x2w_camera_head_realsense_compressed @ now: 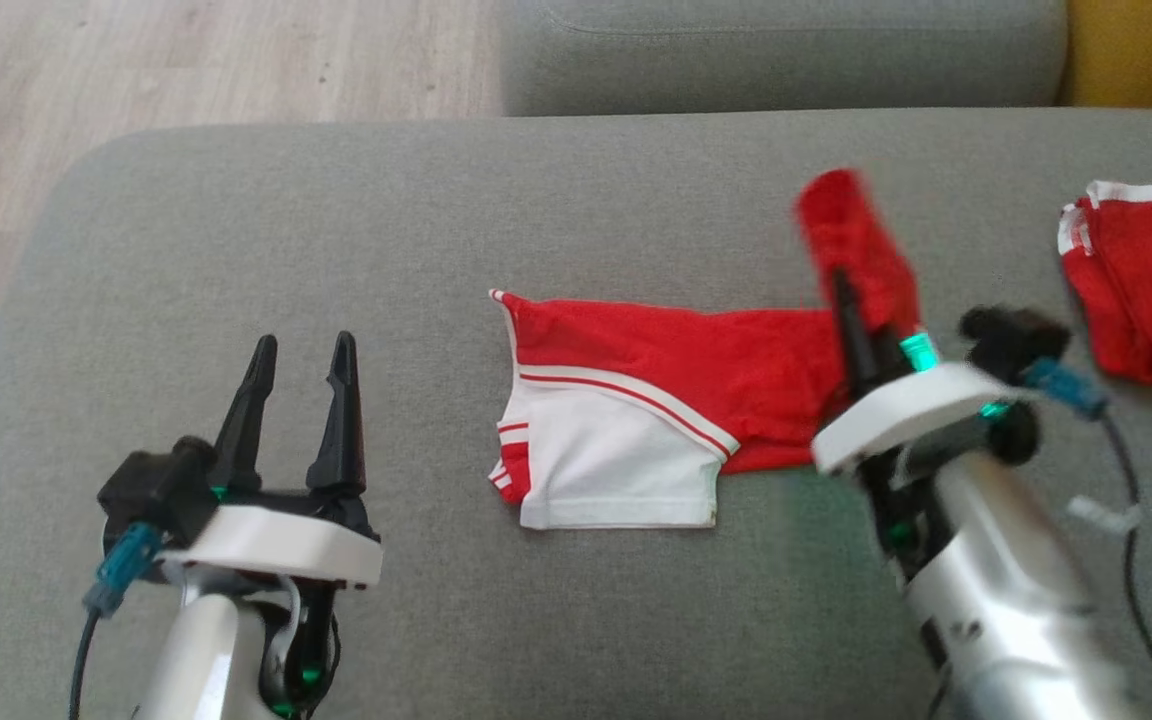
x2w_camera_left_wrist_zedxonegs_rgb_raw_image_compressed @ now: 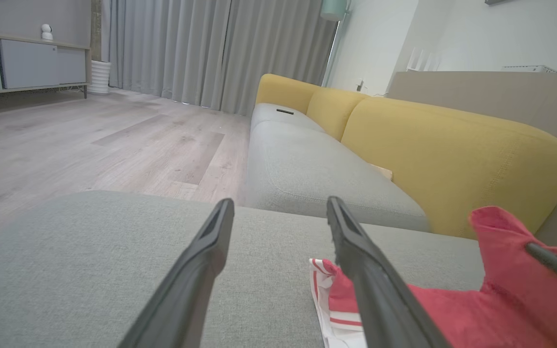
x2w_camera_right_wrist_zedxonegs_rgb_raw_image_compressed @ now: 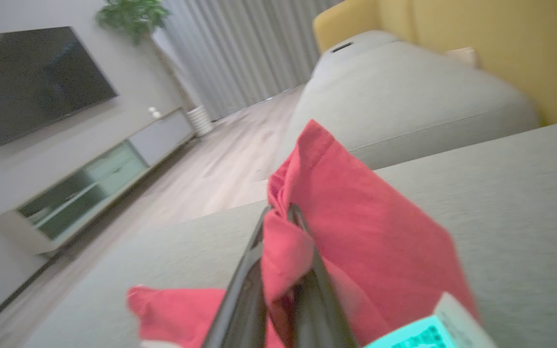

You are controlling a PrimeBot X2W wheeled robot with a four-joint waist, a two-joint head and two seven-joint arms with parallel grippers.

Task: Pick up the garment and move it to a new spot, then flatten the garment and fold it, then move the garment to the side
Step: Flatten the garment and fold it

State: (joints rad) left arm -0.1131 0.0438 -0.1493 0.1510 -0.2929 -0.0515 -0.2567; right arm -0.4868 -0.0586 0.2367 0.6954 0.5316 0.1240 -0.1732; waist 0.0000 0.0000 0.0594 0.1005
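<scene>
Head view first: the red and white garment [x2w_camera_head_realsense_compressed: 656, 385] lies across the middle of the frame on the grey sofa cushion [x2w_camera_head_realsense_compressed: 236, 250], with its white striped panel at lower left and red cloth running right. At its right end the right tool [x2w_camera_head_realsense_compressed: 844, 285] is clenched on a fold of the red cloth. That corner stands up off the cushion, blurred, toward the upper right.

Right wrist view backs that up: the dark fingers [x2w_camera_right_wrist_zedxonegs_rgb_raw_image_compressed: 240, 299] pinch the garment between them, cloth bunched over the tips.

Over at the lower left of the head view, the left tool [x2w_camera_head_realsense_compressed: 303, 345] sits released, jaws spread with nothing between them, well apart from the garment. Left wrist view has it low over the cushion, with the garment's striped edge just past the right-hand finger at the bottom of the frame.

A second red garment [x2w_camera_head_realsense_compressed: 1146, 290] lies at the right edge of the head view.
</scene>
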